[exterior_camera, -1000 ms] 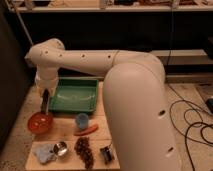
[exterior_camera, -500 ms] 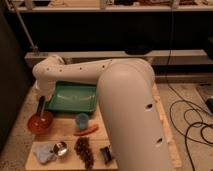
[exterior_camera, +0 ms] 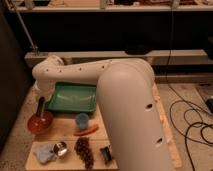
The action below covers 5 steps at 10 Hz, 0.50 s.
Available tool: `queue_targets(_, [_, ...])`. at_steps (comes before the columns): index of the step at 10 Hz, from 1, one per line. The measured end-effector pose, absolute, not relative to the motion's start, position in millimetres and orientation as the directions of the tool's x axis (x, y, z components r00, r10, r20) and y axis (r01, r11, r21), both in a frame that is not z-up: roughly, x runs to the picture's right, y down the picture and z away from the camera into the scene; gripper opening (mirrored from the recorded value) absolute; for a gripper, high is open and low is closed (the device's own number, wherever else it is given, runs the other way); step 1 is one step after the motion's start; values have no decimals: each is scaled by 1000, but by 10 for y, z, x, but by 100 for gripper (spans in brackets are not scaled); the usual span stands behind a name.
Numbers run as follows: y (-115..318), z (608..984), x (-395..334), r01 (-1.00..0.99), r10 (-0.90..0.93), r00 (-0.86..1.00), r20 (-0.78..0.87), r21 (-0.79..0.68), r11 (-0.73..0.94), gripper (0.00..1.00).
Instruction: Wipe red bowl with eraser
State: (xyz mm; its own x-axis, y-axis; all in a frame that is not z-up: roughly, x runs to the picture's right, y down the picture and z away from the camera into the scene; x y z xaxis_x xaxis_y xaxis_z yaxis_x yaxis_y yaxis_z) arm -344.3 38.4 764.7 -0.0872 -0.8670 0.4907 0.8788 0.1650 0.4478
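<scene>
The red bowl [exterior_camera: 40, 122] sits on the wooden table at the left, in front of the green tray's left corner. My gripper [exterior_camera: 41, 108] is dark and hangs from the white arm at a slant above the bowl, its tip well clear of the inside. A small dark oblong block with a lighter face, the eraser [exterior_camera: 106, 152], lies near the table's front edge, right of the grapes and far from the gripper. I cannot make out anything held in the gripper.
A green tray [exterior_camera: 72, 97] lies behind the bowl. A blue cup [exterior_camera: 82, 120], an orange-red carrot-like thing [exterior_camera: 86, 131], dark grapes [exterior_camera: 85, 150], a shiny metal cup [exterior_camera: 61, 148] and a bluish cloth [exterior_camera: 44, 153] lie in front. Cables lie on the floor at the right.
The arm has swung lower and the gripper has come down from above the tray's left edge toward the red bowl. The things on the table have not moved.
</scene>
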Motion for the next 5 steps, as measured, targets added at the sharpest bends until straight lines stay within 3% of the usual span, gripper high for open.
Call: queue_targets(5, [737, 7945, -3707, 853, -873, -139, 467, 504, 134, 0])
